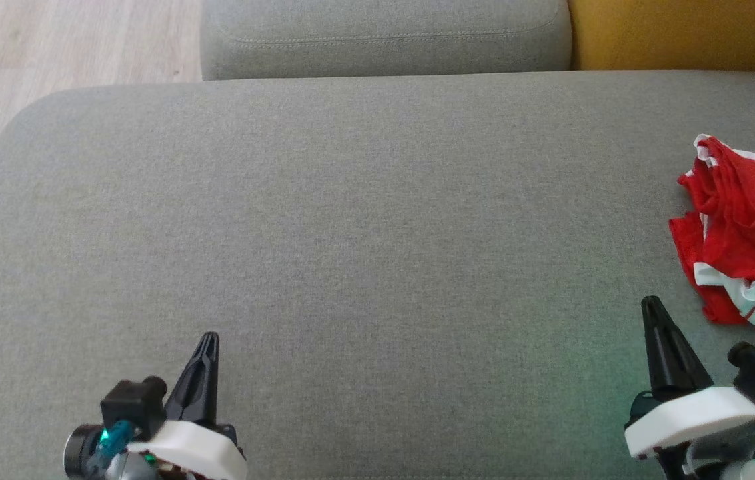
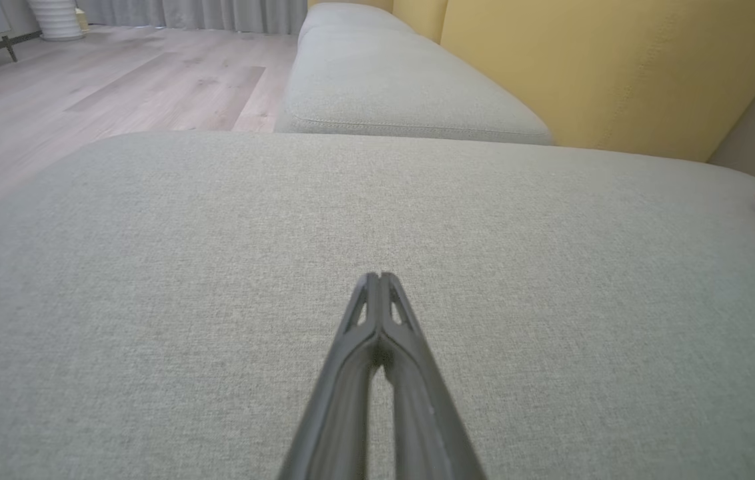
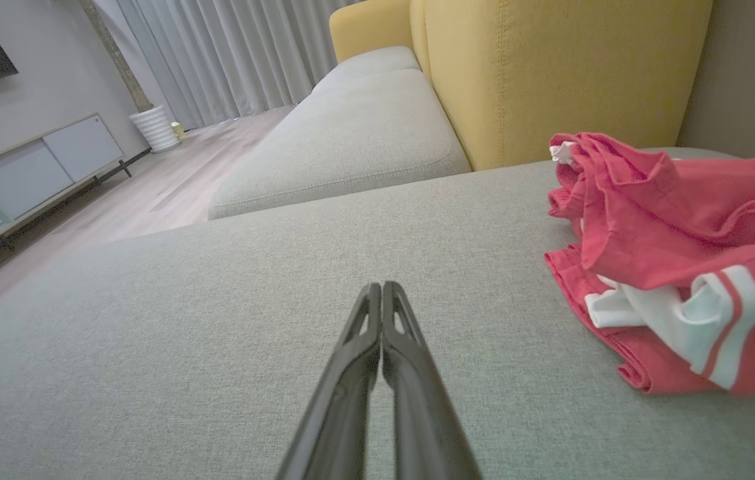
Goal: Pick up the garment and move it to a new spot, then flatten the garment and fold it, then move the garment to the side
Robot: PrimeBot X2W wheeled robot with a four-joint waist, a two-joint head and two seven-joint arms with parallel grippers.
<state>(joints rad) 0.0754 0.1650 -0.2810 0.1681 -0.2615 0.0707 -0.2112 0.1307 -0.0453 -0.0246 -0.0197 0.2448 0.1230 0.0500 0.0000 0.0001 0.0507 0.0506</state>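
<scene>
1. Both claws are pressed shut and hold nothing: the left claw (image 1: 210,341) sits over the near edge of the seat (image 1: 351,233), and the right claw (image 1: 651,308) is near the near right corner. If you drive either one into cloth like this, it only shoves the cloth along, so open up first.
2. Your garment (image 1: 747,227) lies in a crumpled red-and-white heap at the seat's right edge, just beyond the right claw and not touching it. The head view cuts off its right part, so you can't judge how much cloth lies beyond the frame.
3. Come in too low and the tips will likely dig into the seat cover and pinch it together with the cloth.
4. Grab the heap blindly and you'll probably catch several layers at once. It would then lift as a lump and be hard to flatten afterwards.
5. Nip only the loose white-striped hem and the rest may drag across the seat or slip free mid-carry.
6. Your left claw is well apart from the garment, so bringing it across risks crowding the right arm.
</scene>
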